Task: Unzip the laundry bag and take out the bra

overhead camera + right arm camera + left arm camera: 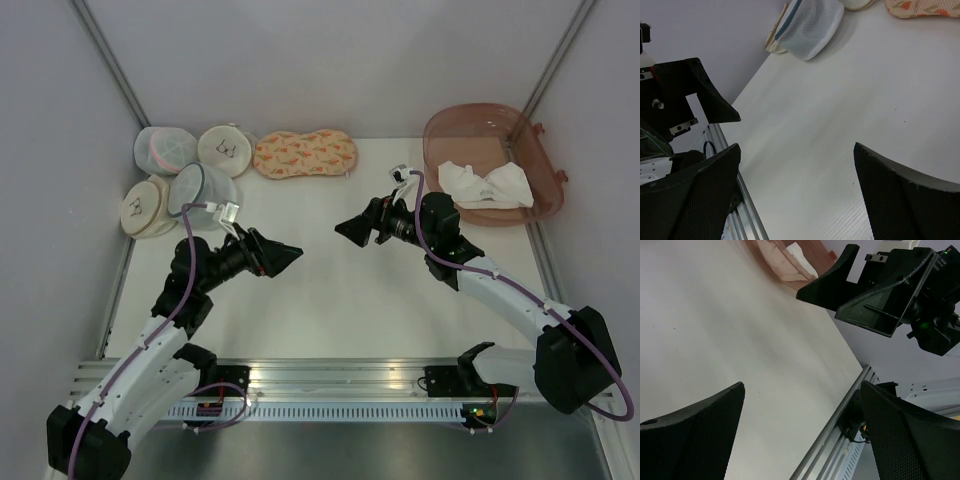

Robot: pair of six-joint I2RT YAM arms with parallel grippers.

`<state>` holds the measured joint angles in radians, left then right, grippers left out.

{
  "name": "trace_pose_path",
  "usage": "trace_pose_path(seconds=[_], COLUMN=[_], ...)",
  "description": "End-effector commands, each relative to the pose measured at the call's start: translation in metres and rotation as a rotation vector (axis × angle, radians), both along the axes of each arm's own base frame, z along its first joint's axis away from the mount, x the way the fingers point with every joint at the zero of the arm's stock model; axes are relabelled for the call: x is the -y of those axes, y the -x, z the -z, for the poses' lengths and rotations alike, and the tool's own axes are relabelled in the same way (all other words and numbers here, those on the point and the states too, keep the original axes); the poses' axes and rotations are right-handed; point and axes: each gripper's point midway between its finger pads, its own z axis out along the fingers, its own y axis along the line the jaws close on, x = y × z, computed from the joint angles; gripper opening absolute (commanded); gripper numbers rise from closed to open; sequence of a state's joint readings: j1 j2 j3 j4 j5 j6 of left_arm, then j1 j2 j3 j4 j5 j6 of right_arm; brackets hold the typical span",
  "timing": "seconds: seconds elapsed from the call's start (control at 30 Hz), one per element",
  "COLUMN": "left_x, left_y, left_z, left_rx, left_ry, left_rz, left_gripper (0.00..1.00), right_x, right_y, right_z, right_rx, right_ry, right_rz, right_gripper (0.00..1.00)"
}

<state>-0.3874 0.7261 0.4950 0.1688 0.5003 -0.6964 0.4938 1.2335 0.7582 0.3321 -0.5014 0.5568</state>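
Left end effector (288, 253) and right end effector (348, 229) spread apart, empty, laundry bag (203, 192) well apart

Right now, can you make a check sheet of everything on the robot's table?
Surface: white table, no spills seen.
Job's things: laundry bag at the far left, untouched; bra: in the brown basin.
Clutter: cream pouches, pink-trimmed mesh pouch, orange patterned pouch, brown basin holding the bra.
Grippers: left gripper and right gripper both open, empty, facing each other.
Cables: purple cables run along both arms.
Surroundings: grey walls, metal rail at the near edge.
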Motion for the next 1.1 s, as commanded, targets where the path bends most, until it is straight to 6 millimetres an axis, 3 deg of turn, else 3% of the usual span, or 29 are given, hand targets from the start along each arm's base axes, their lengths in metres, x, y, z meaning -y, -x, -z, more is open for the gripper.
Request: trace_pose_path(seconds=[0.0,0.13,0.17,0.2,0.23,0.27,0.33,0.4,0.47,0.57,0.6,0.63,0.67,0.7,0.73,0.93,0.97,1.03,1.07], left_x=[-0.001,-0.018,-0.028,-0.039,-0.047,-0.071,-0.105,-0.118,-0.146,-0.178,-0.184,-0.191,-0.206,-0.211,-0.219,-0.240,-0.243,-0.254,-0.257], left_y=[-0.006,-0.029,-0.043,-0.047,-0.058,-0.078,-0.098,-0.123,-0.137,-0.161,-0.171,-0.180,-0.182,-0.194,-0.200,-0.228,-0.232,-0.239,-0.243], left_z=[-0.027,-0.016,-0.008,0.013,0.008,0.031,0.039,0.048,0.057,0.054,0.042,0.056,0.057,0.046,0.059,0.048,0.055,0.051,0.061], left_rx=[0.103,0.033,-0.004,-0.084,-0.101,-0.177,-0.258,-0.351,-0.411,-0.406,-0.382,-0.411,-0.415,-0.398,-0.425,-0.396,-0.403,-0.393,-0.406], left_ry=[-0.012,-0.074,-0.108,-0.185,-0.220,-0.316,-0.443,-0.482,-0.515,-0.616,-0.632,-0.693,-0.758,-0.780,-0.859,-0.998,-1.057,-1.128,-1.169], left_rz=[-0.009,-0.160,-0.249,-0.300,-0.364,-0.520,-0.673,-0.731,-0.843,-1.025,-1.073,-1.107,-1.183,-1.217,-1.257,-1.392,-1.388,-1.422,-1.418], left_gripper=[1.00,1.00,1.00,1.00,1.00,1.00,1.00,0.99,0.99,0.99,1.00,1.00,0.99,0.99,0.99,0.99,1.00,1.00,1.00], right_x=[-0.003,-0.008,-0.009,-0.009,-0.011,-0.012,-0.016,-0.017,-0.019,-0.018,-0.018,-0.019,-0.019,-0.021,-0.022,-0.023,-0.021,-0.018,-0.017], right_y=[0.002,0.002,0.001,0.000,0.000,-0.001,-0.002,-0.002,0.001,0.005,0.006,0.008,0.009,0.009,0.010,0.018,0.018,0.020,0.021], right_z=[-0.024,-0.020,-0.022,-0.021,-0.022,-0.022,-0.017,-0.011,-0.005,-0.001,0.000,0.002,0.005,0.007,0.009,0.023,0.026,0.033,0.032], right_rx=[0.048,0.031,0.036,0.040,0.045,0.048,0.037,0.021,0.007,0.015,0.020,0.019,0.013,0.005,0.000,-0.018,-0.020,-0.029,-0.026], right_ry=[-0.041,-0.034,-0.029,-0.025,-0.023,-0.021,-0.014,-0.004,0.010,0.022,0.024,0.026,0.030,0.032,0.033,0.057,0.065,0.080,0.081], right_rz=[-0.014,-0.043,-0.046,-0.045,-0.047,-0.044,-0.046,-0.044,-0.045,-0.036,-0.038,-0.043,-0.048,-0.057,-0.066,-0.087,-0.084,-0.077,-0.077], right_gripper=[0.98,0.98,0.98,0.98,0.98,0.98,0.98,0.98,0.98,0.98,0.98,0.98,0.98,0.98,0.98,0.98,0.98,0.98,0.98])
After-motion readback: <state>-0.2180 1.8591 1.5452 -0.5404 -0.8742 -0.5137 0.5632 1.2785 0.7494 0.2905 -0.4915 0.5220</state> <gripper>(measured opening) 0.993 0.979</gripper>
